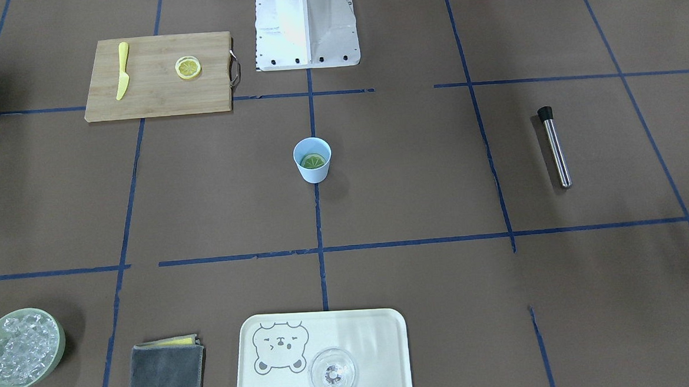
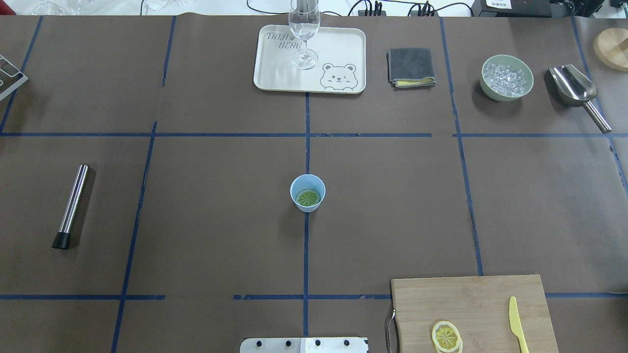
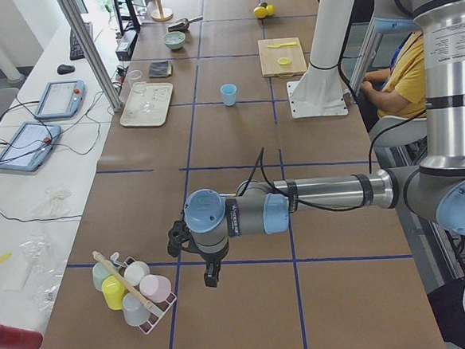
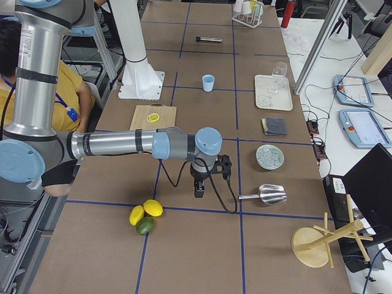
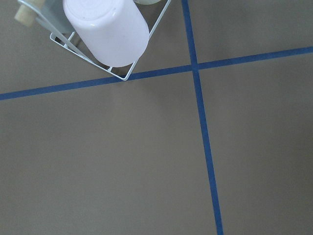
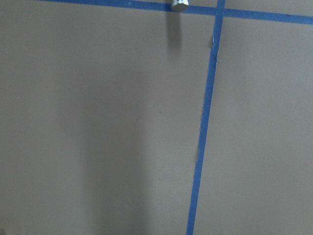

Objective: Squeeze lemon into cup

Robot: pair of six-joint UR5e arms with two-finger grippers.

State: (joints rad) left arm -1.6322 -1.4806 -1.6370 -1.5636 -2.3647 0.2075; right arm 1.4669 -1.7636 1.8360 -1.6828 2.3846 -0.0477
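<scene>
The light blue cup (image 1: pixel 314 175) stands upright at the table's middle, on the centre tape line (image 2: pixel 317 185). Inside it, flat on the bottom, lies a lime slice, a round green piece with segment lines facing up (image 1: pixel 312 160). Neither gripper shows in the front or overhead views. My left gripper (image 3: pixel 210 276) hangs far off at the left end of the table beside a rack of cups. My right gripper (image 4: pixel 199 190) hangs at the right end near the whole fruit. I cannot tell whether either is open or shut. No fingers show in the wrist views.
A wooden cutting board (image 2: pixel 471 304) holds a thin lemon slice (image 2: pixel 446 336) and a yellow knife (image 2: pixel 515 323). A tray (image 2: pixel 279 73) with a clear glass, a grey cloth (image 2: pixel 411 66), a bowl of ice (image 2: pixel 506 77), a scoop (image 2: pixel 574 88) line the far side. A steel tube (image 2: pixel 72 206) lies left.
</scene>
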